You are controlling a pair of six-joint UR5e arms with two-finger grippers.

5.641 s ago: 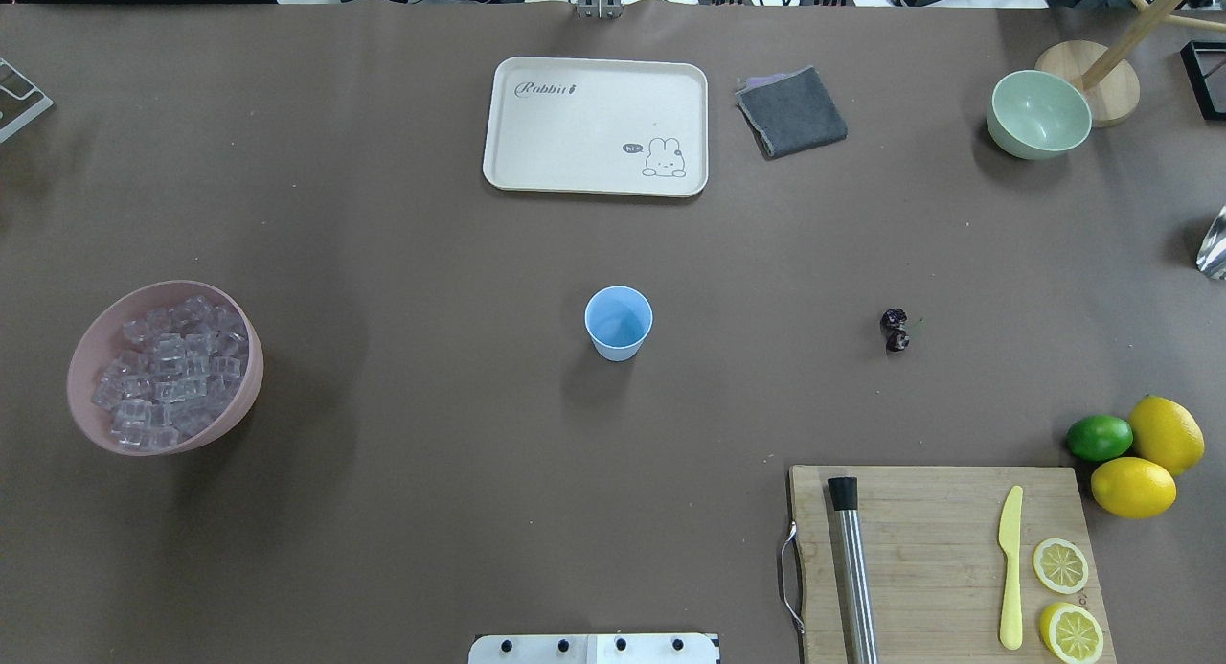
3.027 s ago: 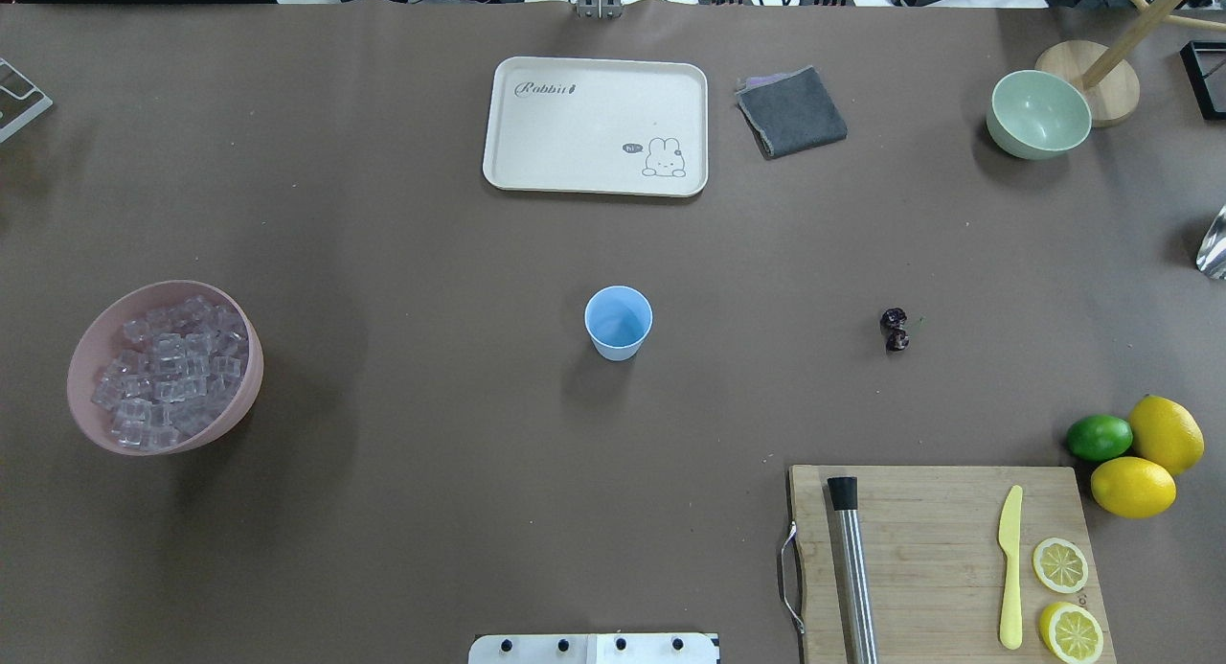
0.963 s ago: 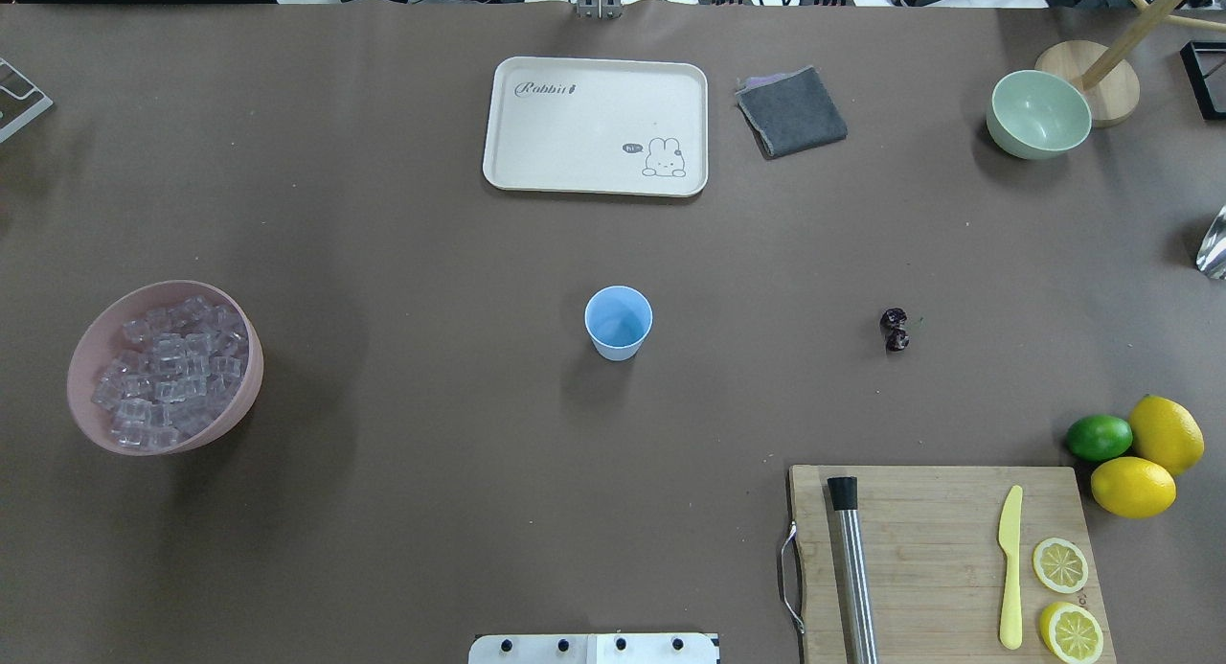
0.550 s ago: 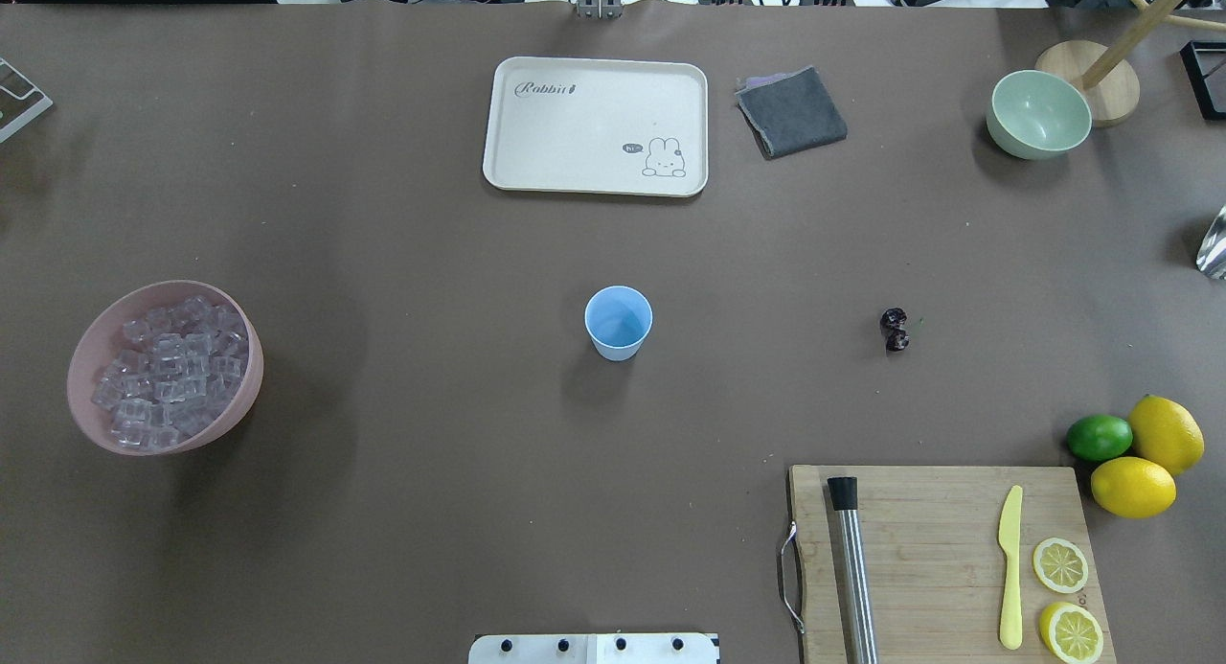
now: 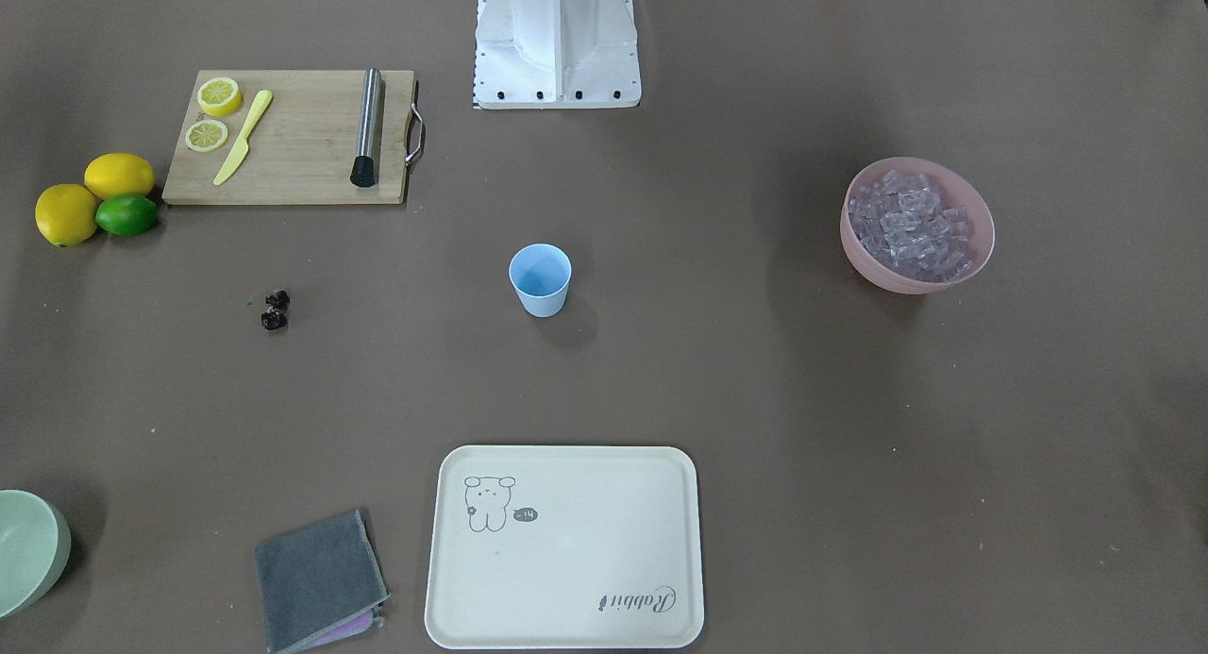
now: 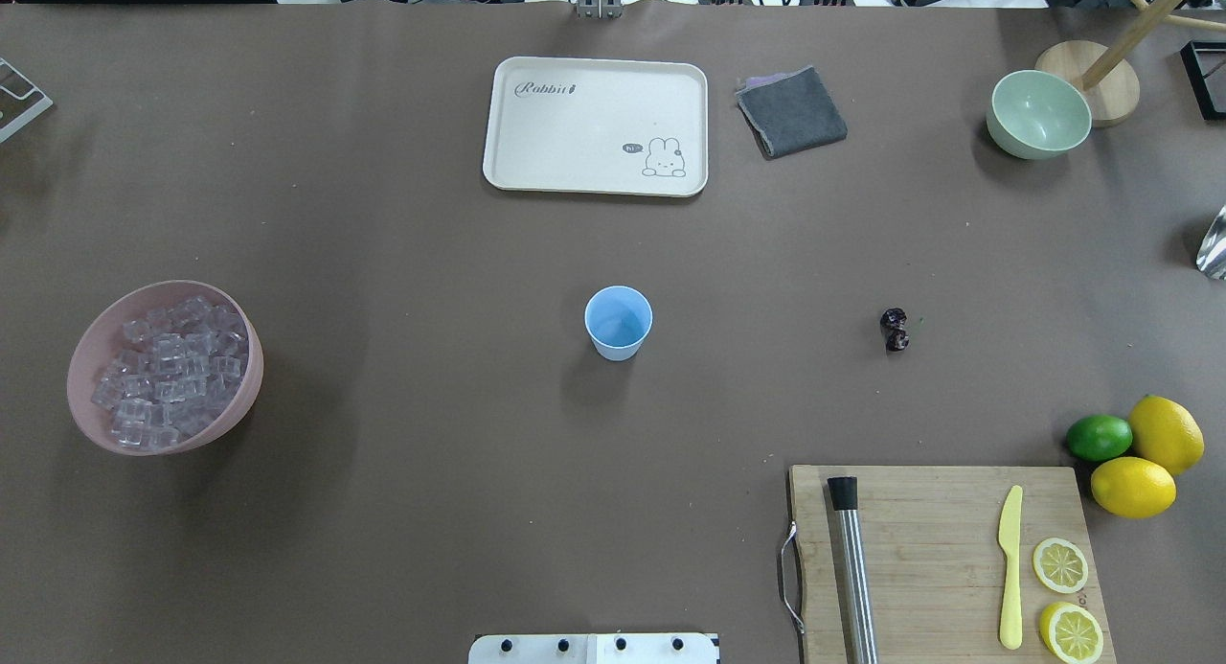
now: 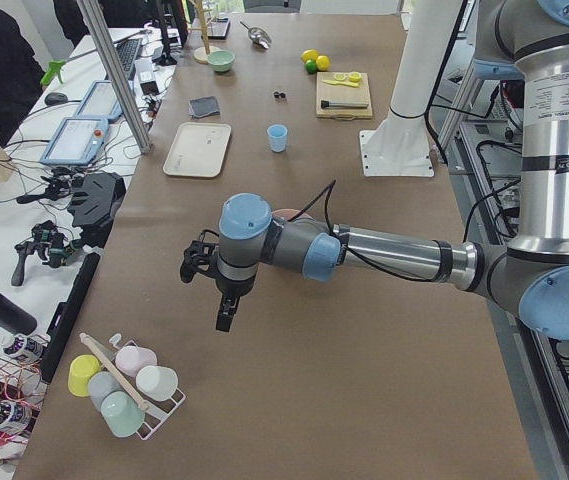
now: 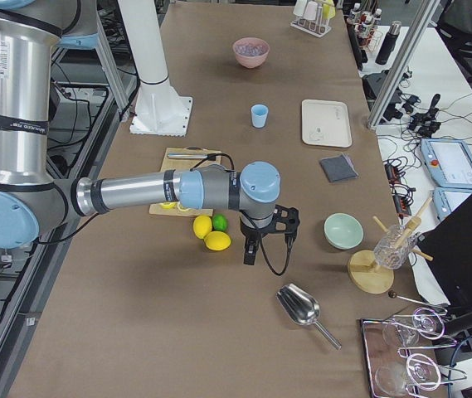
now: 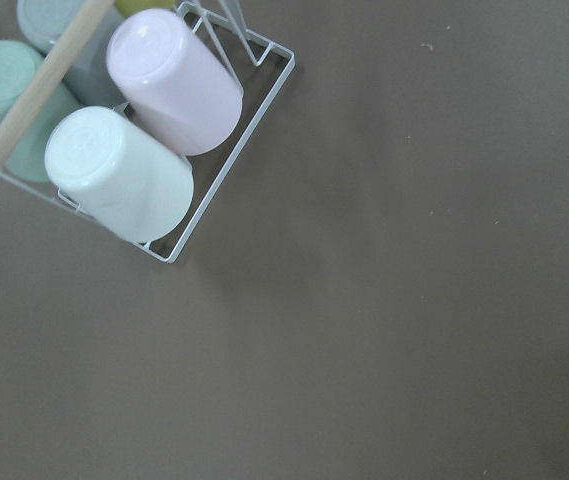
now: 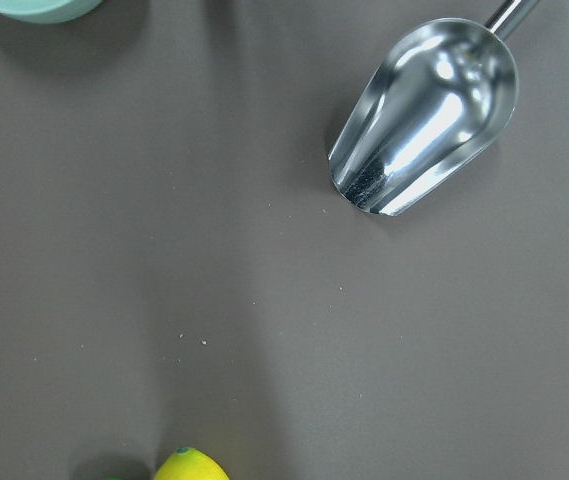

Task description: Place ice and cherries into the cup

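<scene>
The pale blue cup (image 6: 619,321) stands upright and empty at the table's middle. The ice (image 6: 168,372) fills a pink bowl (image 6: 80,362) at the left. The two dark cherries (image 6: 895,329) lie on the table right of the cup. Neither gripper appears in the overhead or front views. In the exterior left view my left gripper (image 7: 226,312) hangs over the table's left end, far from the ice; I cannot tell whether it is open or shut. In the exterior right view my right gripper (image 8: 250,253) hangs beside the lemons; its state cannot be told either.
A cream tray (image 6: 508,171), grey cloth (image 6: 791,111) and green bowl (image 6: 1038,114) sit at the far side. A cutting board (image 6: 934,549) holds a knife, lemon slices and a metal rod. Lemons and a lime (image 6: 1099,437) lie beside it. A metal scoop (image 10: 429,115) and cup rack (image 9: 144,150) lie below the wrists.
</scene>
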